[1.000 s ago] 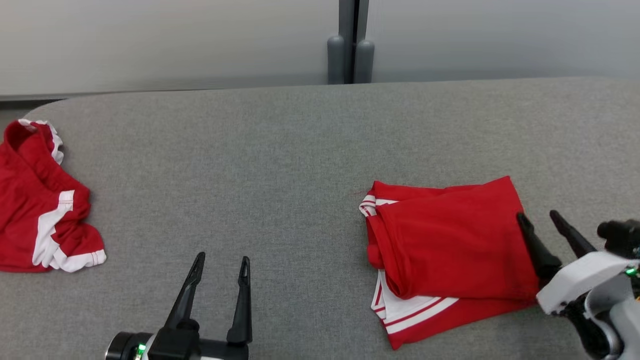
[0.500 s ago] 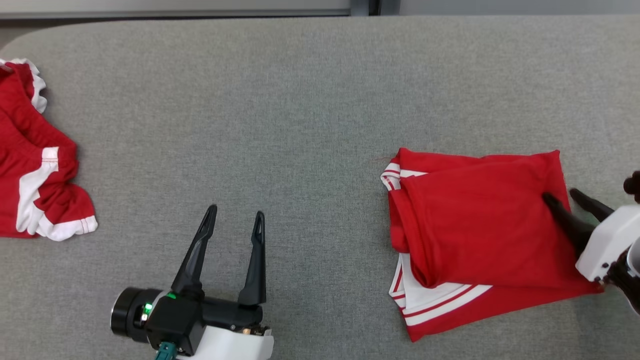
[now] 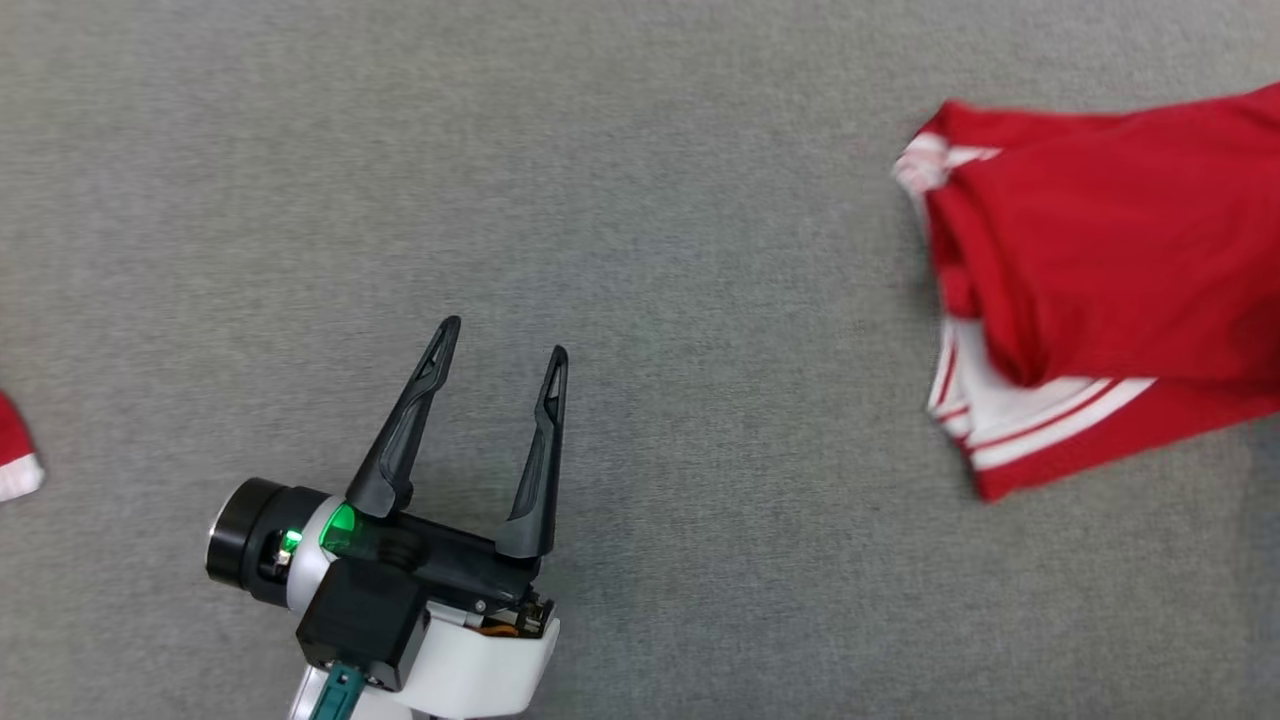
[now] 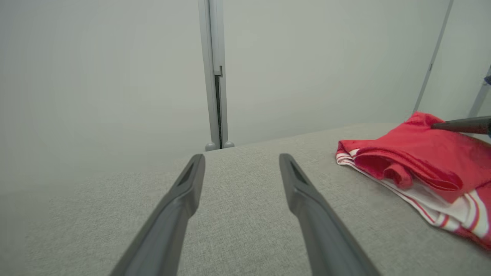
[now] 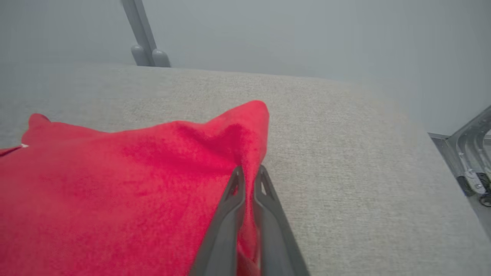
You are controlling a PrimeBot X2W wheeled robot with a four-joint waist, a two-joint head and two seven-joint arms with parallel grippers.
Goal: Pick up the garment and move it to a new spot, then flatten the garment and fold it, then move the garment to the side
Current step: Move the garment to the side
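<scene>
Folded red garment [image 3: 1100, 270] with a white-striped hem lies at the right of the grey desk [image 3: 640, 200], its right part cut off at the head view's edge. Right end effector [image 5: 250, 170] pinches a raised corner, fingers nearly together. Left end effector [image 3: 504, 337] is spread wide and empty. Pale wall [image 4: 115, 76] behind.

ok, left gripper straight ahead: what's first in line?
Looks free: the left gripper, open, points across the table toward the wall post, though its height is unclear. The garment lies off right.
</scene>
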